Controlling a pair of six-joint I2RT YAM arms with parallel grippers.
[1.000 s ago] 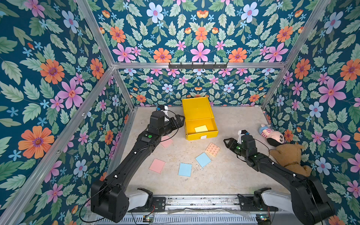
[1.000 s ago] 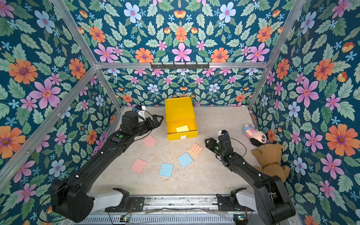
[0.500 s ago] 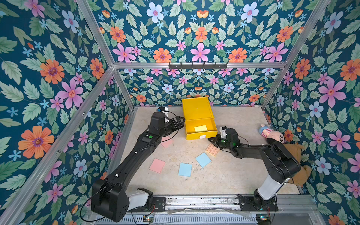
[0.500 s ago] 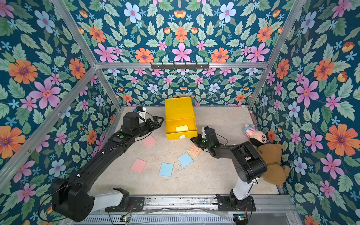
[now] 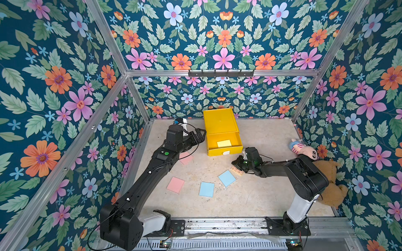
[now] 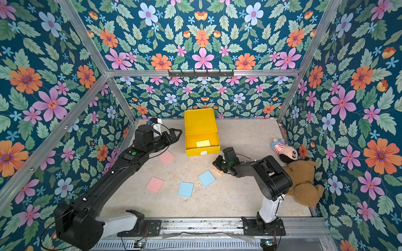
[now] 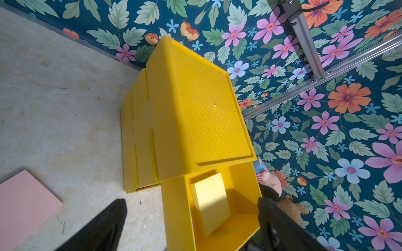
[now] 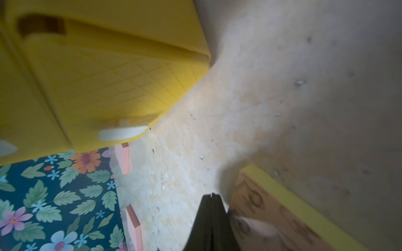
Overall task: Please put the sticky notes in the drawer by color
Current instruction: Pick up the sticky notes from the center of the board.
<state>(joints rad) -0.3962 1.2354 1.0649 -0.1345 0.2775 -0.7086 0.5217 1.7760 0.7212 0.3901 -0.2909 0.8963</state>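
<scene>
One yellow note [image 5: 224, 143] in open top drawer [image 5: 217, 151]; left claw [image 5: 201, 133] wide, right claw [image 5: 235, 162] closed beside patterned note [image 5: 237, 170].

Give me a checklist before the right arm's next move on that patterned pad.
1. Top drawer open: ok.
2. Yellow pad inside it: ok.
3. Right gripper holding patterned pad: not ok, jaws shut beside it.
4. Left gripper open: ok.
5. Left gripper clear of the drawer: cannot tell.
</scene>
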